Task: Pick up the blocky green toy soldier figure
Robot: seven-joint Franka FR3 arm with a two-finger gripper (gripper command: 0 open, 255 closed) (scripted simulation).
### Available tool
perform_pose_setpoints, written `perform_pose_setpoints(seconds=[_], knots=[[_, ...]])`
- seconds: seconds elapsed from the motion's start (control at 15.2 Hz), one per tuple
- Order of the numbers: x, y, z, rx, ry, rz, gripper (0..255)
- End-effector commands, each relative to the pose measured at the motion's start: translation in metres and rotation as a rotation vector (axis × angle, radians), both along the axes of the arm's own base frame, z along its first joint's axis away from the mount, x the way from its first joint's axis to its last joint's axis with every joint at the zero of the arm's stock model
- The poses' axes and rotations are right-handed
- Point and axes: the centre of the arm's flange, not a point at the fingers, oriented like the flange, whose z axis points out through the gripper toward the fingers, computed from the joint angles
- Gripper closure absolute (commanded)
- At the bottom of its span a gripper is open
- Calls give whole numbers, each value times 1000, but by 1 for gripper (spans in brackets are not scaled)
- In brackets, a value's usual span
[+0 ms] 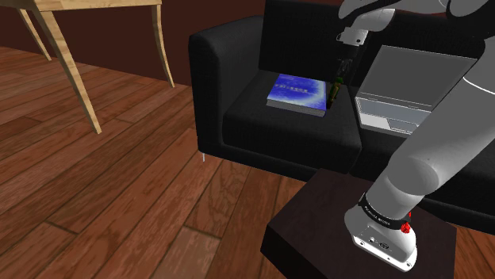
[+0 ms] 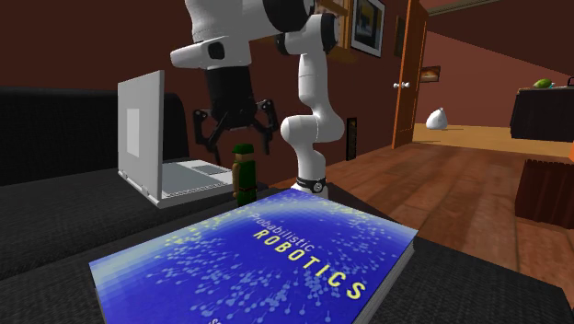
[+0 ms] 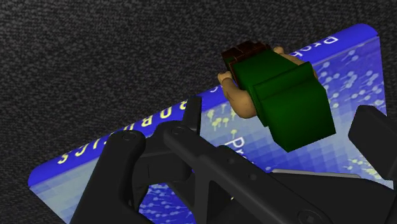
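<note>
Item 1 – toy soldier figure [image 2: 244, 173]: blocky, green uniform and cap, tan hands, brown feet. I log it upright on the seat of a black sofa [image 1: 262, 135], just beside the far edge of the book and between the book and the laptop.

Item 2 – tool [image 2: 235, 138]: all black, fingers spread wide. It hangs directly over the soldier, tips about level with the cap. In the wrist view I see clear space between the figure and each finger.

Item 3 – blue book [image 2: 276, 267], cover lettered "Probabilistic Robotics", lying flat on the seat.

Item 4 – grey laptop [image 2: 161, 147], lid open, on the neighbouring cushion.
</note>
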Motion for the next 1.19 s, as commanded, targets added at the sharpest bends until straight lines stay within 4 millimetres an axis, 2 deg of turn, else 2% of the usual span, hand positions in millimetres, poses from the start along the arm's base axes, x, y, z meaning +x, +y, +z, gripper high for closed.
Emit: perform_pose_setpoints(seconds=[0.0,0.59,1.12], knots=[[0,-1,-3,0,0,0,255],[0,0,-2,0,0,0,255],[0,0,40,0,0,0,255]])
